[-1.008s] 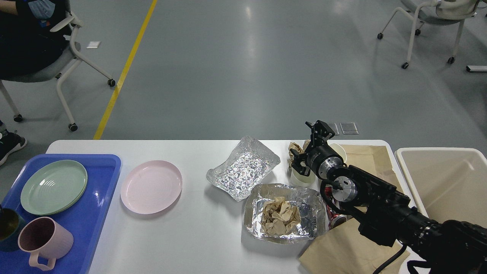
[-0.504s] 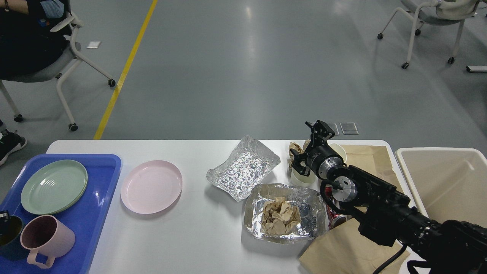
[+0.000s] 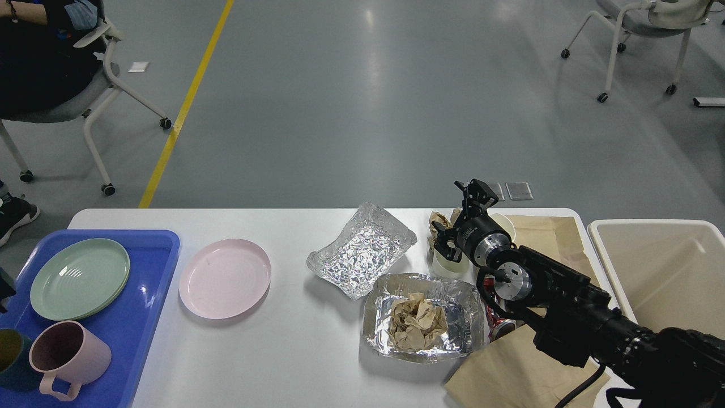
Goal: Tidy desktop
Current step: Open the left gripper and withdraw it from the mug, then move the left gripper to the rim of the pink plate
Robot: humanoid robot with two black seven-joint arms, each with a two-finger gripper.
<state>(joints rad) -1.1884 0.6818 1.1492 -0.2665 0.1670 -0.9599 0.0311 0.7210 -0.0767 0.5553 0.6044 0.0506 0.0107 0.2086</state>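
White desktop (image 3: 294, 362) spreads below us, carrying foil trays (image 3: 362, 249) and a pink plate (image 3: 225, 277). Our right gripper (image 3: 456, 218) hovers over a pale cup (image 3: 450, 265), jaws spread wide, holding nothing.

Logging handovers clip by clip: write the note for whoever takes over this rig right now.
Right end effector: open, holding nothing, above the white cup at the back right of the desktop. Left end effector: barely in view at the left edge.
Done: green plate and pink mug are in the blue tray.
Left: pink plate, two foil trays, crumpled paper, brown bags, can; the beige bin looks empty.
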